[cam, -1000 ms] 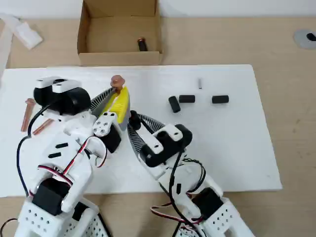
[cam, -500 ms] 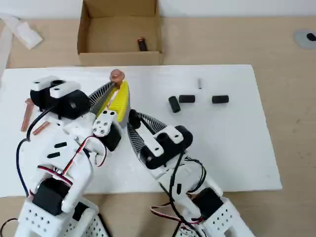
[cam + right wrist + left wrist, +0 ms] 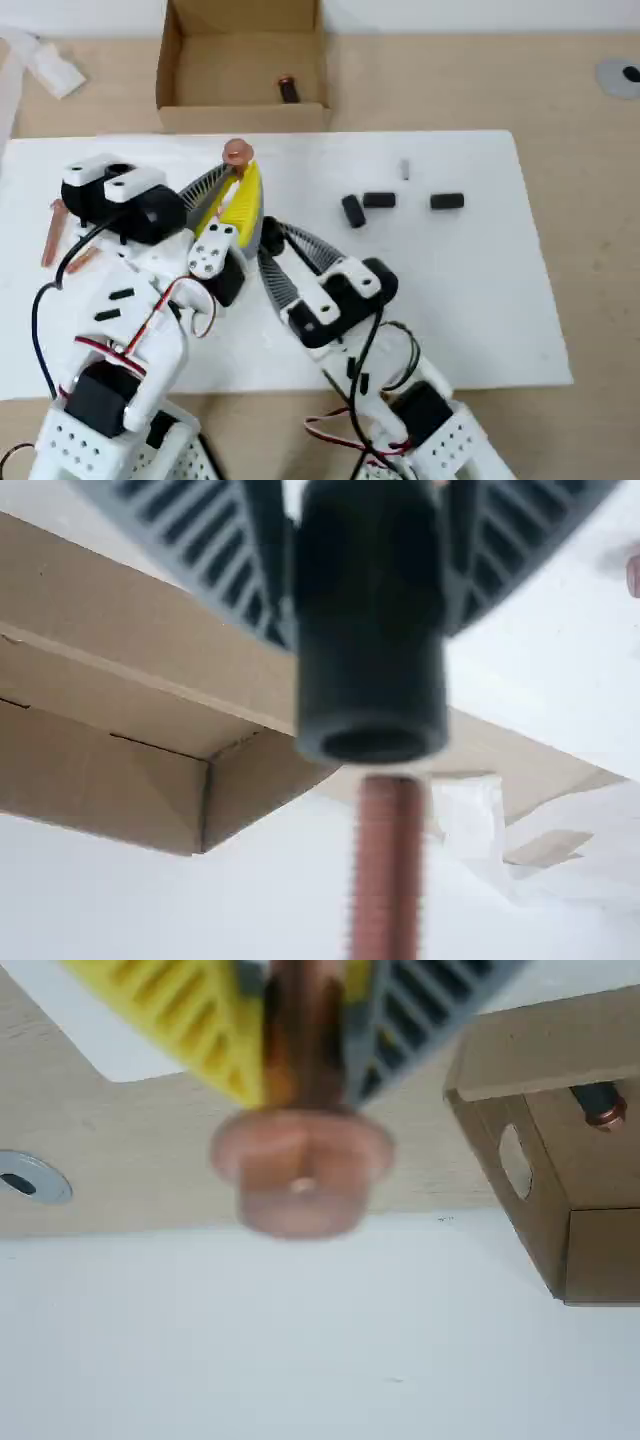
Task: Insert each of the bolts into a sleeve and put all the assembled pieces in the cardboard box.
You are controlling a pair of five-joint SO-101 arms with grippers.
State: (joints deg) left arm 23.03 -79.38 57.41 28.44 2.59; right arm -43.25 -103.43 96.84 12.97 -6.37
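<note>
The right end effector [image 3: 270, 238] was clamped on a black sleeve [image 3: 372, 650], its bore facing the threaded end of a copper bolt [image 3: 300, 1160]. The left end effector [image 3: 237, 174] gripped that bolt, which ran roughly near-to-far with its head toward the table's far edge. A white sheet [image 3: 480, 300] covered the wooden table [image 3: 580, 150]. The cardboard box [image 3: 178, 60] sat by the far edge.

Left tool [image 3: 240, 174] clamped, right tool [image 3: 266, 240] clamped, tips close

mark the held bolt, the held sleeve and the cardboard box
bolt [image 3: 300, 1175], left wrist view, on its round head
sleeve [image 3: 372, 630], right wrist view, on its black side
cardboard box [image 3: 243, 118], high view, on its near wall
</note>
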